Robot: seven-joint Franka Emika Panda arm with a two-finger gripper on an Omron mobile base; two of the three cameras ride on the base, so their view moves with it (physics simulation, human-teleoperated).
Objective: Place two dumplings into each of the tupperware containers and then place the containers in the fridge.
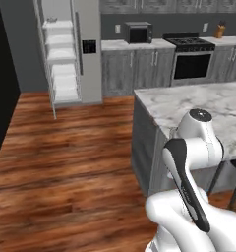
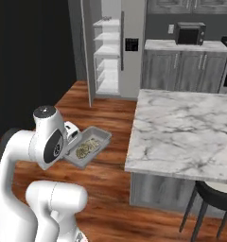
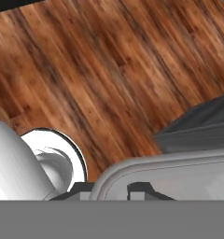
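Observation:
One tupperware container (image 2: 100, 137), a shallow grey tray, hangs tilted in the air over the wooden floor, left of the island. Two dumplings (image 2: 82, 151) lie inside it. My gripper (image 3: 112, 191) is shut on the near rim of this tupperware container (image 3: 160, 163), whose pale rim curves just above my finger tips. In the right base view the hand is mostly hidden behind my arm's white joint. The fridge (image 2: 109, 52) stands open at the far wall with pale shelves showing. From the left base view the fridge (image 1: 63, 54) sits at the upper left.
A marble-topped island (image 2: 181, 127) stands to the right of the held tray, with a dark stool (image 2: 212, 198) at its near side. Grey cabinets, a microwave (image 1: 138, 32) and a black oven range (image 1: 192, 61) line the back wall. Open wooden floor (image 1: 66, 147) stretches toward the fridge.

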